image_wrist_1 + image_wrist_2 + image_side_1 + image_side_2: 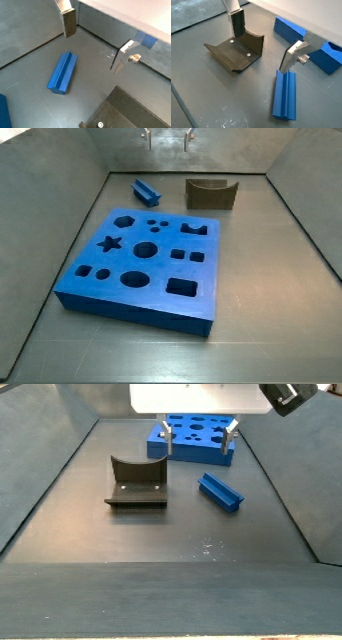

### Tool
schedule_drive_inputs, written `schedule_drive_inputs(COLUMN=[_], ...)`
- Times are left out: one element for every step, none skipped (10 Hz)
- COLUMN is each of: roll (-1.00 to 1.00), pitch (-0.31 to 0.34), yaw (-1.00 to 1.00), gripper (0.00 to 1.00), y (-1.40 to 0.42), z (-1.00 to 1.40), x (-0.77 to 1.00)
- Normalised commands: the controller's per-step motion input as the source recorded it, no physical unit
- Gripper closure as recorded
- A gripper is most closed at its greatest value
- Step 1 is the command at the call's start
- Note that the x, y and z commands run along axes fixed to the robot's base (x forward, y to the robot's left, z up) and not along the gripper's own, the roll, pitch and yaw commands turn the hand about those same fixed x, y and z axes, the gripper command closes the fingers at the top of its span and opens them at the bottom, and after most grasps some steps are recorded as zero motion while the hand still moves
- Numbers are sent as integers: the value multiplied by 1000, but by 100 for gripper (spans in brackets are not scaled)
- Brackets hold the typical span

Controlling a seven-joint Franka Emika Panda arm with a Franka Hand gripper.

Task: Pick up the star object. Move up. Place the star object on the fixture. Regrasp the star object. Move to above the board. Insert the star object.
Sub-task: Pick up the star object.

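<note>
— How many steps are done?

— None, I judge. My fingers (pixel 264 42) hang wide apart and empty, high above the floor. Below them, a little aside, lies the star object (pixel 284 95), flat, untouched. The fixture (pixel 238 52) stands near it, empty.

— And the board?

— One side view shows the board (pixel 140 263) whole, with its holes; a wrist view shows only its corner (pixel 304 40).

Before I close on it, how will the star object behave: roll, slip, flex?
The star object lies flat on the floor beside the fixture. Its ridged sides should likely stop it rolling. It looks solid, so probably stiff. Its smooth faces might slip. The gripper hangs above it, jaws open.
</note>
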Motion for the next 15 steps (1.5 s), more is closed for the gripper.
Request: schedule_drive_inputs(roll=[-3,0,-6,-3,-34,183,0,163,106,111,160,0,0,189,234], pitch=[-3,0,0,0,0,-249,6,-11,-160,-174,-194,0,-51,-40,-49], yaw=[1000,1000,1000,1000,1000,977,0,377,311,106,34,0,0,814,660], gripper=[0,0,0,0,0,0,0,0,0,0,0,0,0,0,0], y=[0,0,0,3,34,-140,0,0,-223,-169,-266,-26,-60,-63,-17], z=[-514,-520,-609,-637,-717,-474,0,-514,-649,-557,-471,0,-157,-703,-437], x=[0,0,0,0,0,-80,0,-363,-920,-1000,-1000,-80,0,-286,-54])
